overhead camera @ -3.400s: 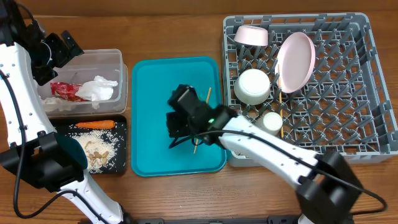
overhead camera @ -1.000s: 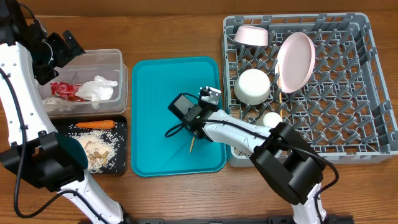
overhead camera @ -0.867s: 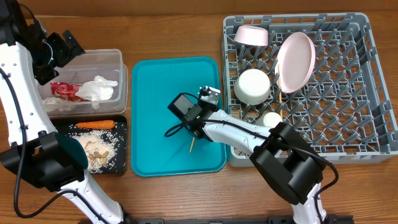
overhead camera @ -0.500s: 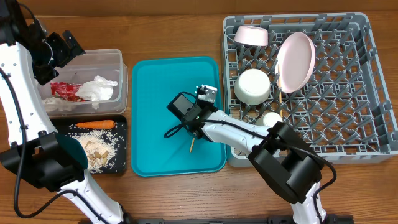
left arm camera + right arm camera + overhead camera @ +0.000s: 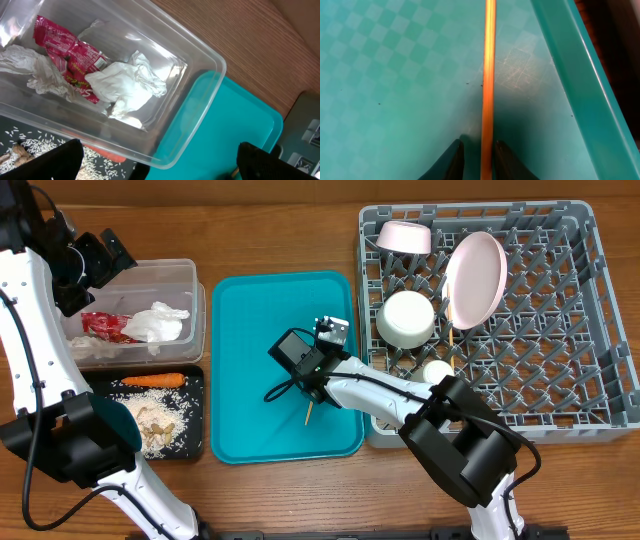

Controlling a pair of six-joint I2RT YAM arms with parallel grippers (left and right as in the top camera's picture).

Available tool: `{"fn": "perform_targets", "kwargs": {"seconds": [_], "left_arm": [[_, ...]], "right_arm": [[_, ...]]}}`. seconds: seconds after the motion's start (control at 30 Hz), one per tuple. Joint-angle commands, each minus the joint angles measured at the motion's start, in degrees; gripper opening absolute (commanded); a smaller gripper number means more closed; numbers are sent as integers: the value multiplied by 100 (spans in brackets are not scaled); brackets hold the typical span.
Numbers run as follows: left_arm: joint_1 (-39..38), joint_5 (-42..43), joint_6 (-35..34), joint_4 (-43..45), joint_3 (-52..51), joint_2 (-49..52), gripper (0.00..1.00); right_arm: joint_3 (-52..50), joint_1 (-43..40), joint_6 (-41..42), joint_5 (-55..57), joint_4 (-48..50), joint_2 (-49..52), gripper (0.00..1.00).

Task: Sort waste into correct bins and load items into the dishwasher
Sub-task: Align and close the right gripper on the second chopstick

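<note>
Right now clear rectangular plastic tub (image 5: 196, 290) holds red crinkled wrapper (image 5: 101, 326) + crumpled white tissue (image 5: 158, 322); shallow black rectangular tray (image 5: 196, 380) has small orange carrot (image 5: 152, 380), beige food scraps w/ white rice (image 5: 155, 425). Large grey plastic dish rack (image 5: 560, 380) carries pink round plate (image 5: 474, 278), pink and white bowls (image 5: 405, 318), small white cup (image 5: 437, 372). R gripper (image 5: 479, 152), fingers narrow, straddles thin light wooden chopstick (image 5: 489, 75) over teal flat tray (image 5: 240, 380), near its rim. L gripper (image 5: 167, 162) gapes wide above tub.

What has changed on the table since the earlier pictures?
The right arm swung round over the teal tray, its elbow now near the front edge of the dish rack. The right gripper is part open around the chopstick; only the stick's near tip shows from above. Unchanged: the left gripper open above the clear tub, the waste, the racked dishes.
</note>
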Motion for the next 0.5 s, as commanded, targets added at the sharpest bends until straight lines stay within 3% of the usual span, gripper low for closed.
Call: {"fn": "perform_targets", "kwargs": {"seconds": [0.0,0.17,0.47], "left_arm": [[-37,9,7,4,98,-212,100],[-37,11,7,4,98,-212,100],[-37,9,7,2,98,-212,100]], "right_arm": [[-118,-11,-15,-271,-76,299,24],[-118,-11,-13,-356,-72,299,18],[-118,-11,-13,-356,-74,299,17]]}}
